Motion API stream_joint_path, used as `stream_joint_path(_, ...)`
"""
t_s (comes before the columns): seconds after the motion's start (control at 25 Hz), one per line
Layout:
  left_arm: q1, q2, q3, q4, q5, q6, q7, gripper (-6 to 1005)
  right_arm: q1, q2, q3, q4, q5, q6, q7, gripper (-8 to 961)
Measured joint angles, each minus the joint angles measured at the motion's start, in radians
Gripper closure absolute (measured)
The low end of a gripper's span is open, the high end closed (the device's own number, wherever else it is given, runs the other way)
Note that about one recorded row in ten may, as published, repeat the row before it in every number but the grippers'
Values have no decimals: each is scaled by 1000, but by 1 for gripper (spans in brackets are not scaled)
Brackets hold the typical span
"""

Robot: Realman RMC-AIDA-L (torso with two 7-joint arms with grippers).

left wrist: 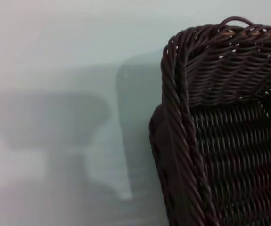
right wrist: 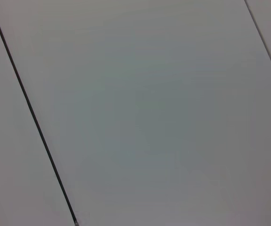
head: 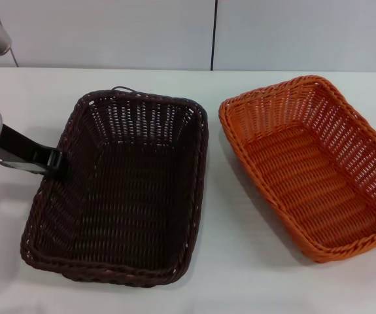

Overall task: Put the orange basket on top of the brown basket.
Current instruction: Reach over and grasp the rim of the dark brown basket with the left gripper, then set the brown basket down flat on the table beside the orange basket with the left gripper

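The brown basket (head: 119, 190) sits on the white worktop (head: 220, 261) toward the robot's left, and the orange basket (head: 315, 163) rests beside it on the right, apart from it and not stacked. The left tool (head: 58, 161) reaches in from the left edge and meets the brown basket's left rim, though whether it is spread or pinching the rim cannot be told. The right tool is out of sight.

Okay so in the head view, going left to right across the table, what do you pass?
Left tool at the brown basket's left rim → brown basket → orange basket. The baskets stand side by side, apart, on the white table. The right tool is out of view.
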State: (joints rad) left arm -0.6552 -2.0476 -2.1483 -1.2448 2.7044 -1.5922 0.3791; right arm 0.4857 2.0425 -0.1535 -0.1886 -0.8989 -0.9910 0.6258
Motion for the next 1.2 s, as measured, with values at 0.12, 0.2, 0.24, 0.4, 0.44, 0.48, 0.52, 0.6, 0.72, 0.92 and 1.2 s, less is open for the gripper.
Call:
stream_joint_path(0.12, -3, 2, -5, -2, 0, 0, 11, 784, 3, -1, 0, 0, 0, 5, -5, 213)
stream_joint_path(0.2, -5, 2, -9, -2, 0, 0, 15, 793, 4, -1, 0, 0, 0, 9, -8, 213)
stream_joint_path(0.24, -6, 3, -10, -2, 0, 0, 20, 798, 4, -1, 0, 0, 0, 9, -8, 213)
stream_joint_path(0.4, -7, 5, -11, -10, 0, -1, 27, 801, 6, -1, 0, 0, 0, 13, -8, 213)
stream_joint_path(0.44, -7, 7, -11, -18, -2, -3, 34, 801, 6, -1, 0, 0, 0, 13, -8, 213)
stream_joint_path(0.48, -6, 10, -18, -32, -8, -13, 55, 801, 7, -1, 0, 0, 0, 13, -8, 213)
stream_joint_path(0.52, -7, 11, -29, -37, -12, -21, 69, 802, 9, -1, 0, 0, 0, 13, -8, 213)
stream_joint_path(0.6, -12, 13, -64, -49, -20, -39, 104, 803, 10, -1, 0, 0, 0, 14, -8, 213)
stream_joint_path(0.72, -15, 28, -126, -76, -49, -68, 164, 804, 10, -1, 0, 0, 0, 17, -9, 213)
stream_joint_path(0.92, -8, 87, -168, -115, -128, -148, 239, 805, 10, -3, 2, -6, 0, 51, -9, 213)
stream_joint_path(1.2, -23, 173, -177, -94, -255, -300, 315, 801, 4, -4, 21, -12, 0, 64, -9, 213)
